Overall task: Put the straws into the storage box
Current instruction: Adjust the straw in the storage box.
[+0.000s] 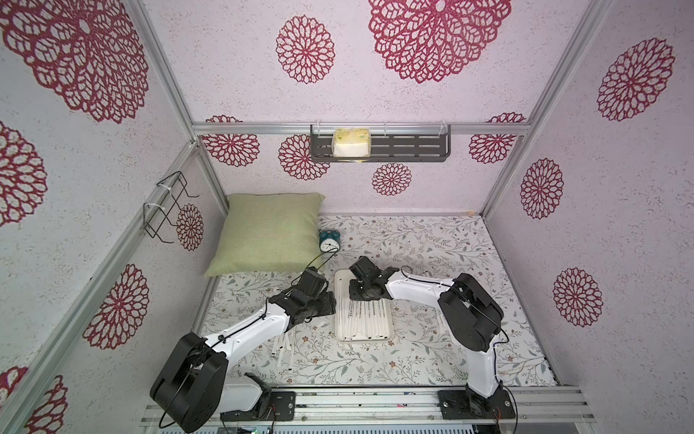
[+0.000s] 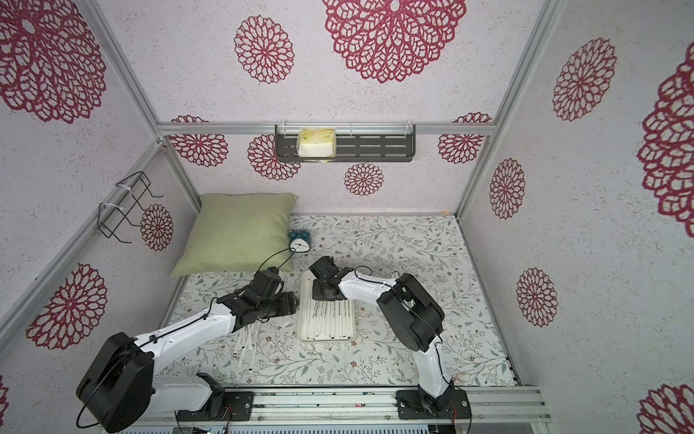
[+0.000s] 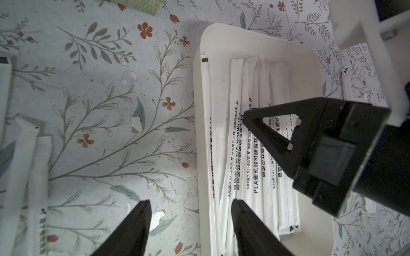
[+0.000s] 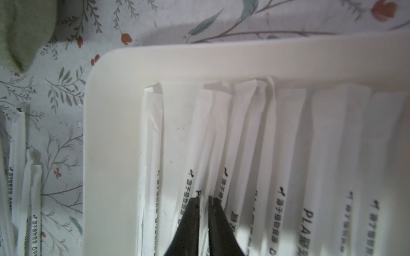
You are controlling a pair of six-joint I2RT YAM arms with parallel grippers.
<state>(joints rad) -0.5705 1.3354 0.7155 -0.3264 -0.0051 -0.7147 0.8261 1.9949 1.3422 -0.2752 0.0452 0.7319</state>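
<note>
Right wrist view: straws in storage box, right gripper among them.

Both top views are bright, evenly lit and sharp, the wide lens splaying the flower-patterned walls. The left wrist view is dimmer and bluish, with soft grey shadow on the floral-print tabletop beside the shallow white rectangular tray. The right wrist view is blurred; print on the white paper-wrapped straws smears.

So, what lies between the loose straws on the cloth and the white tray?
Nothing but bare flowered cloth between loose straws and tray; the left wrist view shows it.
</note>
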